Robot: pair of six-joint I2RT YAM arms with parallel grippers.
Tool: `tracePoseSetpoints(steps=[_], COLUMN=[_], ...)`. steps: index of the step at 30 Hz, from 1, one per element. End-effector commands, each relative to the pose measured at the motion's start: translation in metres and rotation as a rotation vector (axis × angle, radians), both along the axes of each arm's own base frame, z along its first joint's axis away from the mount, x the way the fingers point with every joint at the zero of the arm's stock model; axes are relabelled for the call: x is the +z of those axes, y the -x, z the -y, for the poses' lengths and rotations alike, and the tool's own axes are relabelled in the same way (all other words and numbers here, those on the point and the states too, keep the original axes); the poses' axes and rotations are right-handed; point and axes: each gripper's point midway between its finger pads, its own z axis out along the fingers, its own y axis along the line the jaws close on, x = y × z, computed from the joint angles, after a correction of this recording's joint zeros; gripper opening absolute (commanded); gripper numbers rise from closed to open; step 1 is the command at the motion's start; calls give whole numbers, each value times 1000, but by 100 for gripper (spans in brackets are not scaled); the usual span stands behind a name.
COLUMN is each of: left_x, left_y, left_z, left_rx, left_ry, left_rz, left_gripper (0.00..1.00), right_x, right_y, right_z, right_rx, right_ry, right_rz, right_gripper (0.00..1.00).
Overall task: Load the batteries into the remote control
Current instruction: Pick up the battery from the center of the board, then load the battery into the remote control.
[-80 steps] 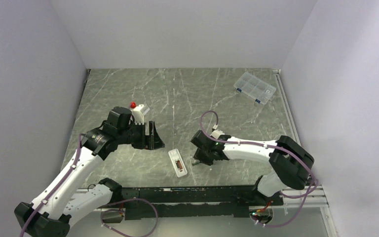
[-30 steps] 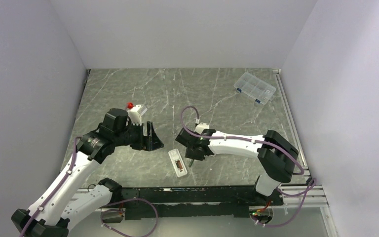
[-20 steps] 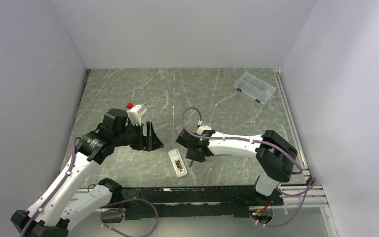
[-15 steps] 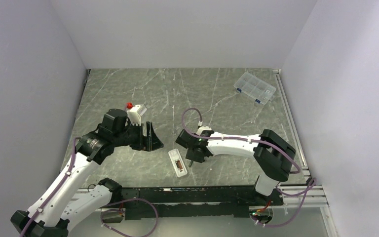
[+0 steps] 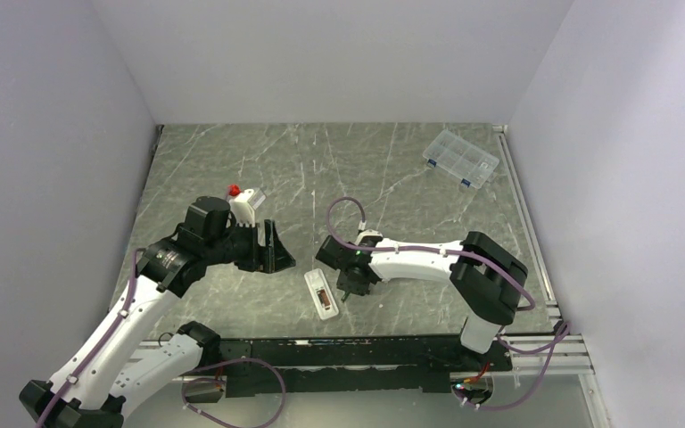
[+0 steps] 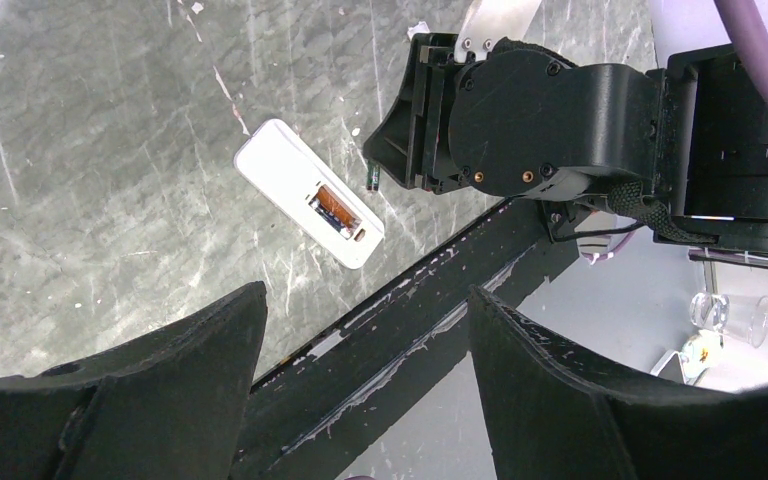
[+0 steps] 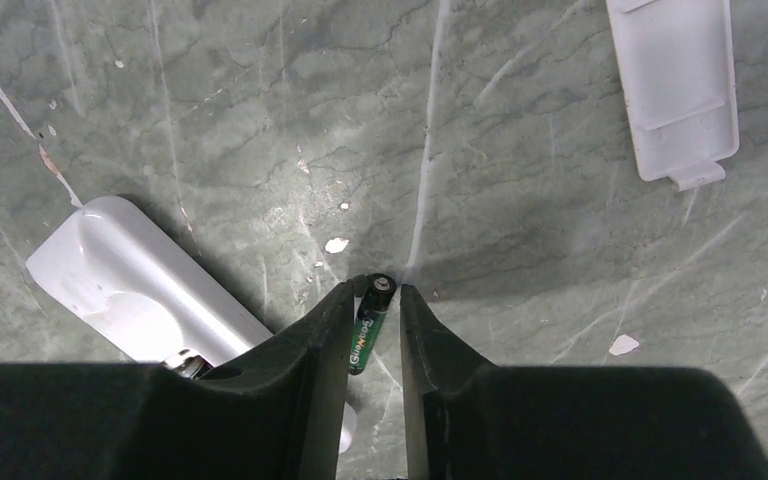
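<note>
So the right gripper [image 7: 374,293] was closing around a battery [image 7: 366,340] beside the remote [image 7: 125,275], left gripper [image 6: 363,305] had its fingers spread wide.

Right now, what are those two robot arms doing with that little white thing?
The right gripper is closing around one small dark battery just beside the white remote control, which lies on the table with its battery slot open. The white cover lies apart from it on the table. The left gripper hangs open nearby, holding nothing.
</note>
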Motion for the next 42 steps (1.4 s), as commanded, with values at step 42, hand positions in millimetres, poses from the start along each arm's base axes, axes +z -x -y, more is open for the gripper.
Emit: tracePoseSetpoints(steps=[42], left_x=[-81], left_y=[-26], left_z=[12], left_rx=[175], left_ry=[-10], left_rz=[-231], left_gripper=[75], right_x=[102], right_y=[-26], right_z=[-46], right_rx=[460], right_ry=[-309], right_rz=[433], right_gripper=[0])
